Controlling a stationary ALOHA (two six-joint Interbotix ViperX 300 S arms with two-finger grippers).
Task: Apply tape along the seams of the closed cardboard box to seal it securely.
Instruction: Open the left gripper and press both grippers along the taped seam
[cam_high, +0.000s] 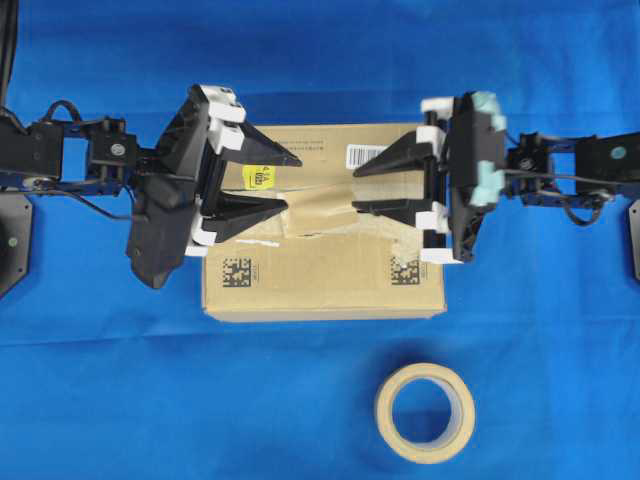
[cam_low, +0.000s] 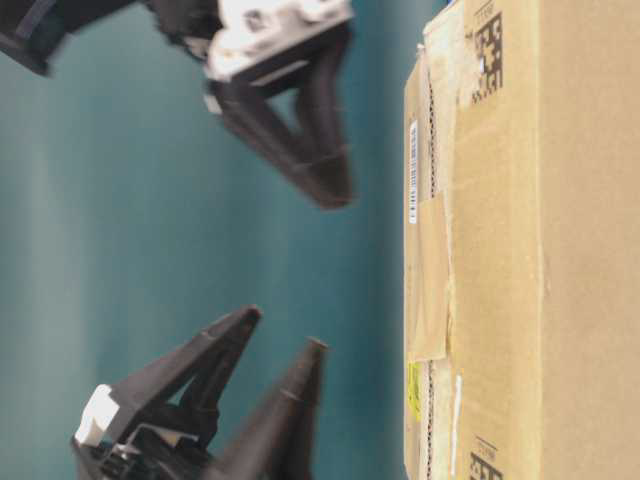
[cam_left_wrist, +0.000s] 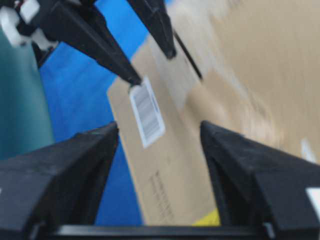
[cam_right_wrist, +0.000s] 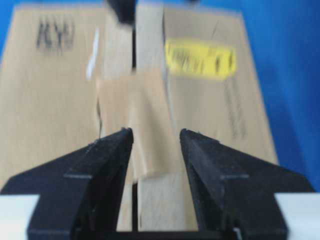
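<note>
The cardboard box (cam_high: 325, 222) lies flat in the middle of the blue counter (cam_high: 120, 400), its long axis running left to right in the overhead view, and the seams (cam_high: 262, 190) run the same way along the middle of its top, a thin dark slit between two flaps edged with greyish torn bands. The tape (cam_high: 318, 210), a short tan strip, lies on the top over that slit near the middle of the box's length, its long side following the seam; whether it is pressed down all along I cannot tell, though the table-level view shows it lying close against the cardboard. The left hand (cam_high: 275, 183) comes in from the box's left end and the right hand (cam_high: 362, 190) from the right end, fingertips pointing toward each other with the strip between them. Both hands are spread wide and hold nothing, and the table-level view shows both hanging clear of the box's top. The right hand looks the better lined up, since its wrist view has the strip straight ahead between its two fingers, along the seam; the left hand's lower finger lies just at the strip's left end. Pressing calls for coming straight down onto the top. The roll of tape (cam_high: 425, 412) sits well apart on the counter in front of the box, out of the way.
</note>
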